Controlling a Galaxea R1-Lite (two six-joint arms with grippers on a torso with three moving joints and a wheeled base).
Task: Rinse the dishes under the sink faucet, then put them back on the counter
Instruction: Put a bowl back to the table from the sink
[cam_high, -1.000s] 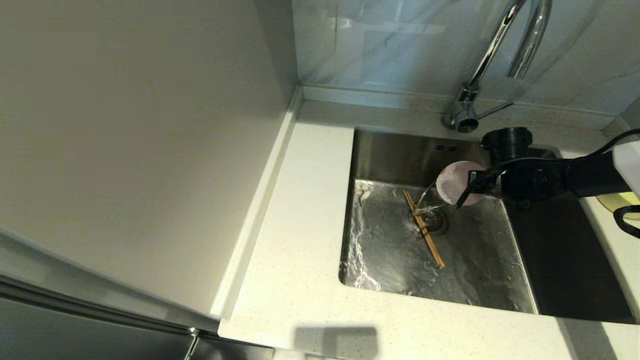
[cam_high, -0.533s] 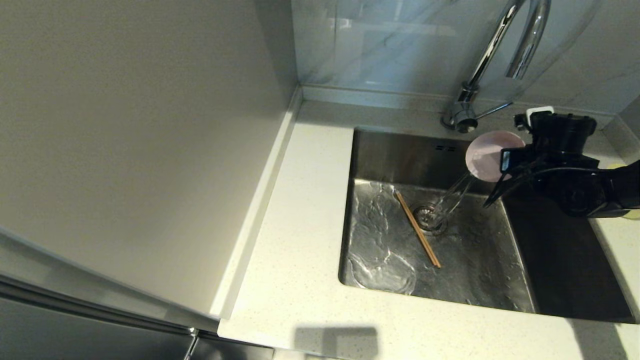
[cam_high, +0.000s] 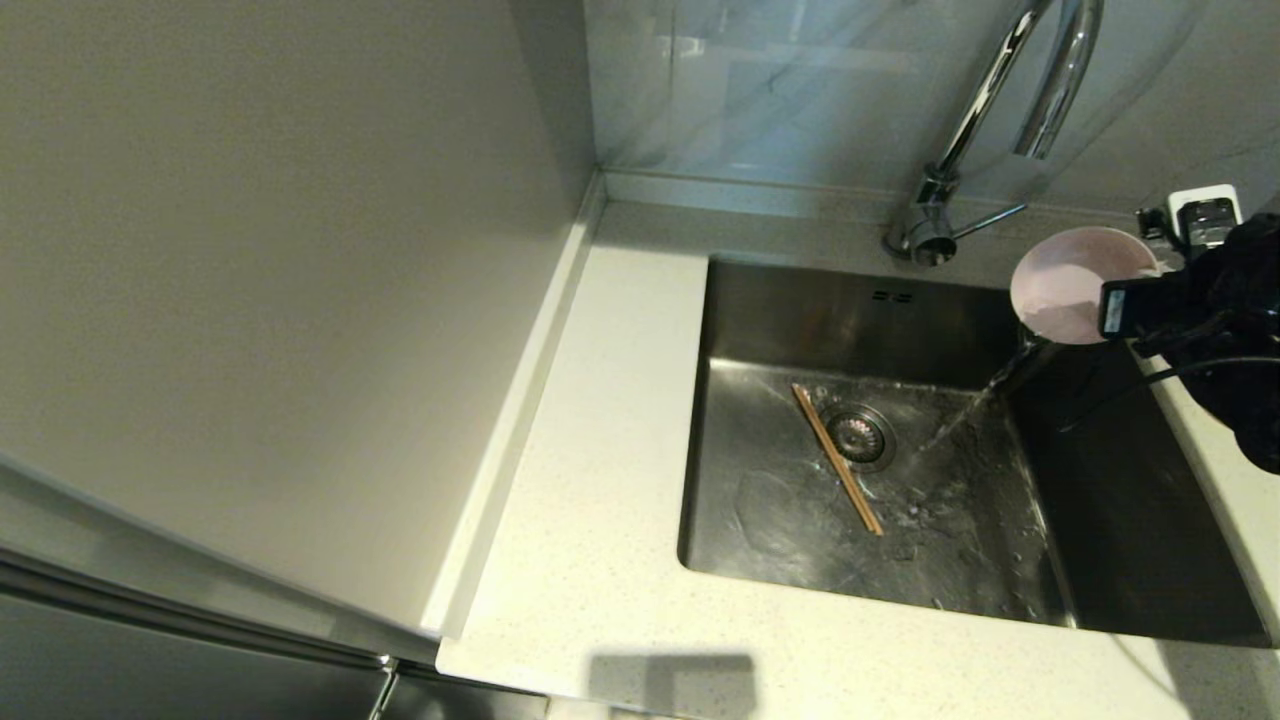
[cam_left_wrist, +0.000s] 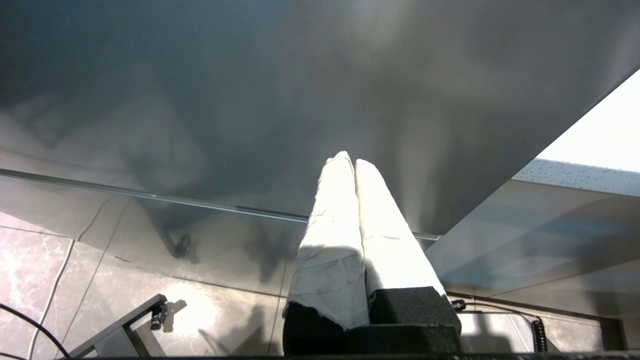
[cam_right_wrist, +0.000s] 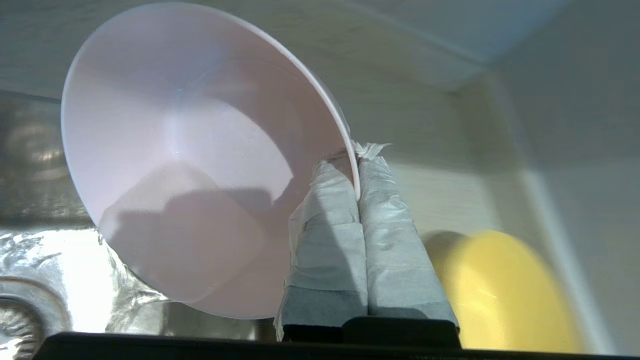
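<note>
Right gripper (cam_right_wrist: 356, 170) is what I'm working with — its taped fingers (cam_right_wrist: 330, 235) are pinched on the rim of the pale-pink dish (cam_high: 1075, 283), held tilted above the sink's (cam_high: 1130, 560) back right corner, water spilling from it into the basin. Chopsticks (cam_high: 838, 459) lie beside the drain strainer (cam_high: 858, 436); the faucet (cam_high: 1010, 100) stands behind. Only my right wrist camera shows the yellow bowl (cam_right_wrist: 505, 295) on the counter (cam_high: 600, 420). Left gripper (cam_left_wrist: 354, 165) — pressed together, empty — hangs beside the cabinet.

A small round pale-pink dish (cam_high: 1066, 283), a pale-yellow bowl (cam_right_wrist: 505, 292), thin brown wooden chopsticks (cam_high: 838, 460) and an off-white speckled stone counter (cam_high: 590, 480) are seen.
</note>
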